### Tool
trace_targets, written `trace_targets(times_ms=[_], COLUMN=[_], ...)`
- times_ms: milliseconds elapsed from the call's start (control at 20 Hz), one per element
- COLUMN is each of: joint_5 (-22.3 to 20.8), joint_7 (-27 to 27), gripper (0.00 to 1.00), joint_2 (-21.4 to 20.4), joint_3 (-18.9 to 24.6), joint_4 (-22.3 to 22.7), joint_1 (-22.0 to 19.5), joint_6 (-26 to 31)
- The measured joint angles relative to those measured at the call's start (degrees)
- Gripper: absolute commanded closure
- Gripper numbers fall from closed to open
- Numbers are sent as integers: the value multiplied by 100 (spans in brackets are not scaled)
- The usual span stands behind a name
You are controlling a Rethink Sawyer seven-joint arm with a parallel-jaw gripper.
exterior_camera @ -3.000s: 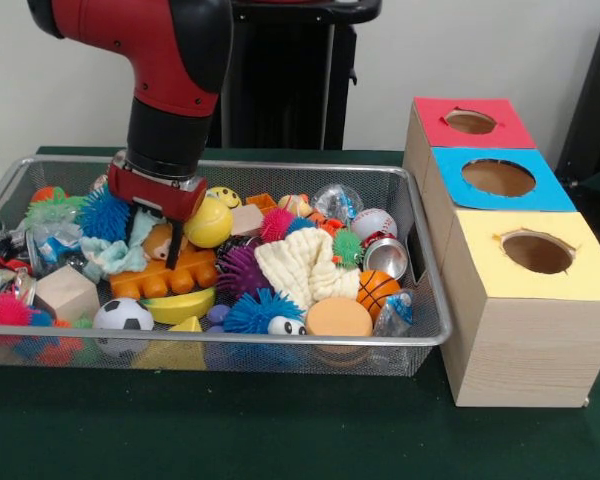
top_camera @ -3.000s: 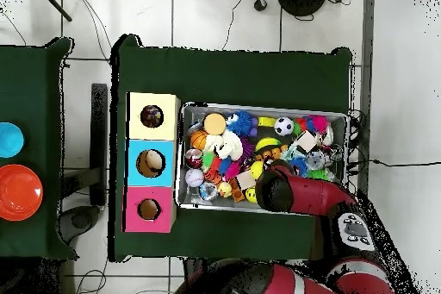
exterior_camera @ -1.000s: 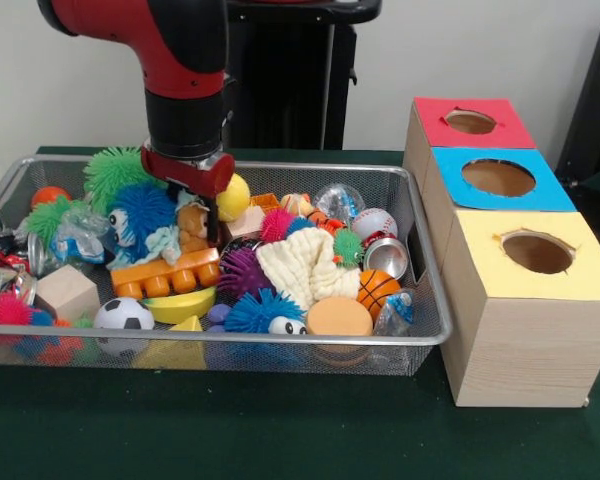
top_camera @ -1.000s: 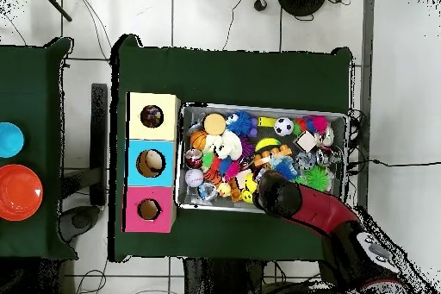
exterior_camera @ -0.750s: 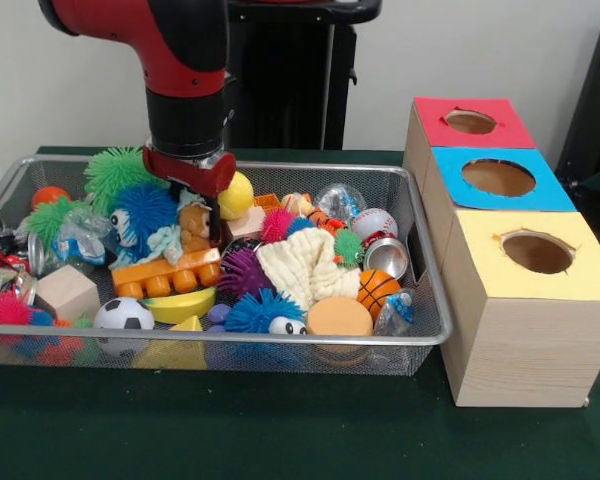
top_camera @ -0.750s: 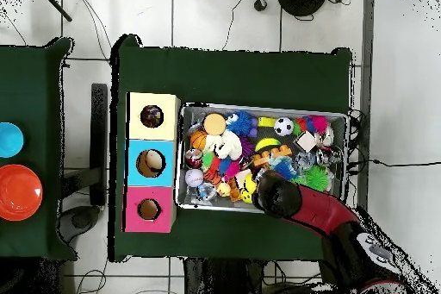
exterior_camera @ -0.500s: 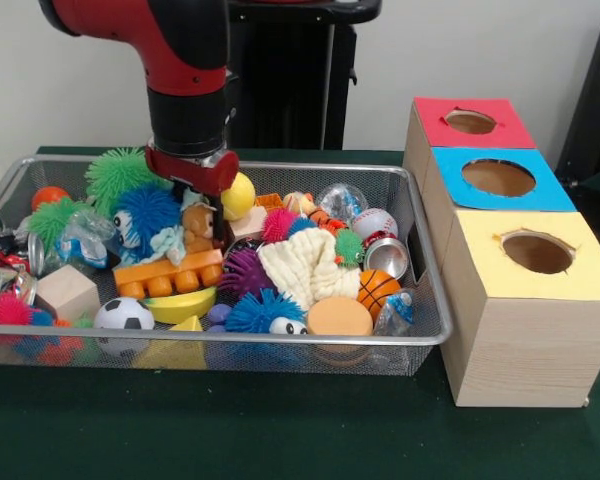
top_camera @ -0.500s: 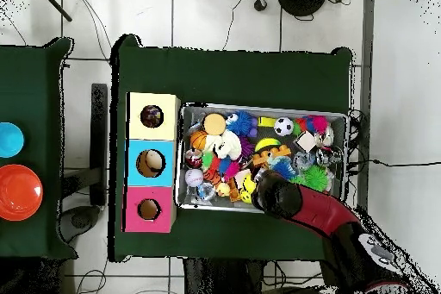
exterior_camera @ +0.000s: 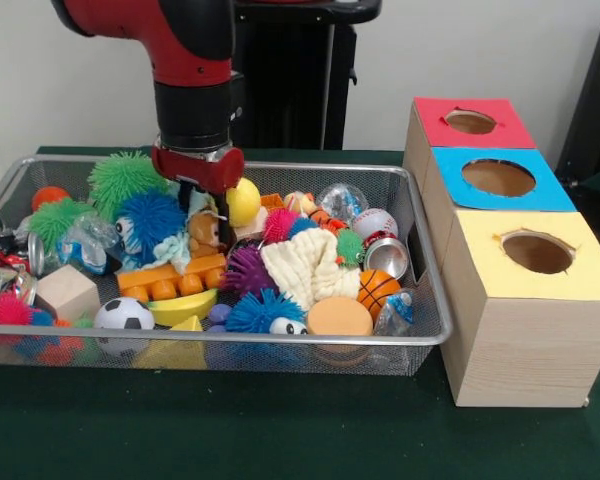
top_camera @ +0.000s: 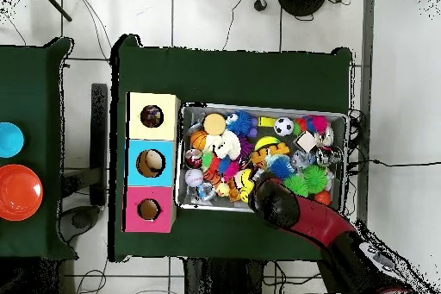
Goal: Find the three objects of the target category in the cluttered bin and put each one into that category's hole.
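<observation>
**Small plush bear at my open pincer, left of centre in the bin**

My pincer (exterior_camera: 206,215) is open at the small brown plush bear (exterior_camera: 205,234), which sits left of centre in the front view, just above the orange toy brick (exterior_camera: 170,282) and beside the yellow ball (exterior_camera: 242,201). The bear is still resting on the clutter.

I judge the bear light and soft: it will squash between my fingers, not slip, and nothing about it looks fragile. The head and upper body, where my open fingers are, seem the best place to hold; a limb would flop and could snag on the pale cloth (exterior_camera: 176,253) next to it.

My arm (exterior_camera: 194,90) comes straight down from the upper left of the front view, wrist vertical over the wire bin (exterior_camera: 420,330). In the overhead view it reaches in from the lower right, covering the bin's lower edge. The three boxes with holes (exterior_camera: 500,178) stand at the right of the front view, well apart from me.
</observation>
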Motion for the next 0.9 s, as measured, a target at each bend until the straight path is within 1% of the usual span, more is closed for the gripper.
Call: trace_targets(times_ms=[200, 300, 350, 900], joint_5=[1, 1, 1, 36], joint_7=[-1, 0, 0, 0], gripper=[0, 0, 0, 0], joint_2=[-7, -8, 3, 250], joint_3=[164, 322, 443, 1050], joint_4=[202, 323, 425, 967], joint_1=[-66, -117, -153, -251], joint_6=[-307, -427, -449, -458])
